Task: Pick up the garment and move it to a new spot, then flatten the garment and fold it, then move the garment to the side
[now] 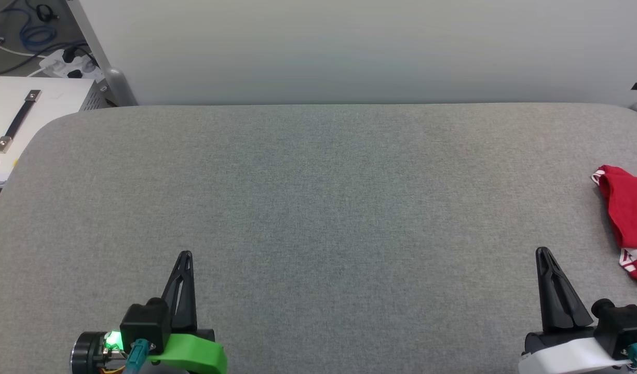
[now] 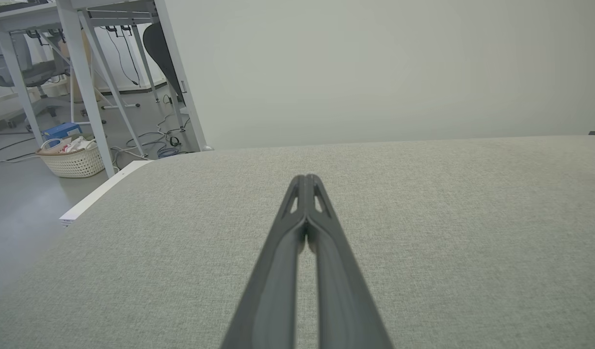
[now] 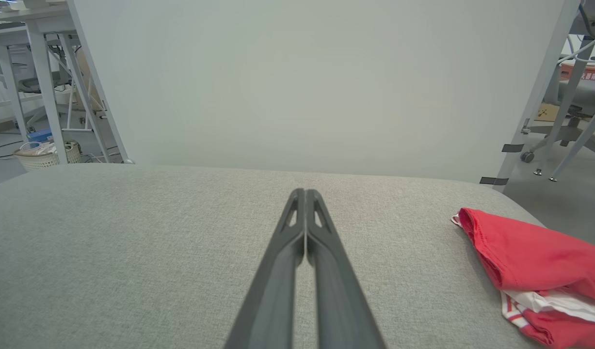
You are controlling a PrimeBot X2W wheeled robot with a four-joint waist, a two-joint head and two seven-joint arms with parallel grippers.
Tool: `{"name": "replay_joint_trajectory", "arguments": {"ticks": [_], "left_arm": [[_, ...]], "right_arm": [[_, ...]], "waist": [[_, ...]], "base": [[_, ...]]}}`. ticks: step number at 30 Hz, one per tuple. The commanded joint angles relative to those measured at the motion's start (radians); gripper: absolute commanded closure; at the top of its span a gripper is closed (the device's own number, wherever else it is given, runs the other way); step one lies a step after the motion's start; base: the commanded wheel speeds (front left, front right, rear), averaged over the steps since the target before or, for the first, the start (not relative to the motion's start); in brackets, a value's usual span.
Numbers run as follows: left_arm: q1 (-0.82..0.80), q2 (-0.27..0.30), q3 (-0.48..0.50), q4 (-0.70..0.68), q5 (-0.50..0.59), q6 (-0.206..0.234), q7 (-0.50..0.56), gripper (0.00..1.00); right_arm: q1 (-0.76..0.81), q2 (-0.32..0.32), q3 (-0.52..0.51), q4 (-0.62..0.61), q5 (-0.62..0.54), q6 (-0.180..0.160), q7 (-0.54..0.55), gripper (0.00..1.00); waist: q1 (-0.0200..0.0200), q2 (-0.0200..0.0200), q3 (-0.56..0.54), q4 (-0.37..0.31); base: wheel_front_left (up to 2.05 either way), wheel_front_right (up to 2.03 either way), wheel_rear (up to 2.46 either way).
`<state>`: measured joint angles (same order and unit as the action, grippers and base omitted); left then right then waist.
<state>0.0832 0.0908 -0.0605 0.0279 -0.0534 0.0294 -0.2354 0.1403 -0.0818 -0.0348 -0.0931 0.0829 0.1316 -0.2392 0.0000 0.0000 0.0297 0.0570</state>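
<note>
1. Nearest, low on the left: the left gripper [image 1: 186,255]. Its two long dark tapered fingers have slotted tips and are pressed flat together with nothing between them. A glossy green cuff [image 1: 193,353] wraps the wrist, and a small green light glows beside it.
2. Low on the right: the right gripper [image 1: 542,252]. It has the same slim black fingers, closed tip to tip and empty. Its wrist wears a white cuff [image 1: 567,358].
3. Both point away across the table [image 1: 318,197], a wide top covered in fine grey woven fabric with rounded far corners.
4. Right of the right gripper and well apart from it, at the table's right edge, lies the garment [image 1: 627,213]. It is soft red cloth in a rumpled heap, doubled over on itself. White fabric and red-white striped trim show at its near end, with a bit of trim at its far tip too. The head view cuts off its right part.
5. Along the table's far edge stands a plain, smooth, pale panel [image 1: 349,52].
6. Past the far left corner sits a white box [image 1: 32,104] with a dark strap handle, and behind it a power strip [image 1: 69,65] with plugs and cables.
7. Farther left on the floor is a white openwork basket [image 2: 74,162], beside grey angled table legs.
</note>
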Motion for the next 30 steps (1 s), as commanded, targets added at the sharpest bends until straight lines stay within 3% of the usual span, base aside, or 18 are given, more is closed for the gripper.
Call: {"name": "replay_joint_trajectory", "arguments": {"ticks": [1,30], "left_arm": [[-0.007,-0.004,0.004,-0.002,0.005,-0.003,0.006,1.00],[-0.026,-0.013,0.018,-0.008,0.017,-0.010,0.064,1.00]], "right_arm": [[-0.013,0.002,0.002,0.005,-0.008,0.000,0.008,1.00],[-0.045,0.010,0.010,0.027,-0.027,0.000,0.067,1.00]], "waist": [[0.0000,0.0000,0.000,-0.001],[0.0000,0.0000,-0.008,-0.015]], "base": [[0.00,0.00,0.00],[0.00,0.00,0.00]]}}
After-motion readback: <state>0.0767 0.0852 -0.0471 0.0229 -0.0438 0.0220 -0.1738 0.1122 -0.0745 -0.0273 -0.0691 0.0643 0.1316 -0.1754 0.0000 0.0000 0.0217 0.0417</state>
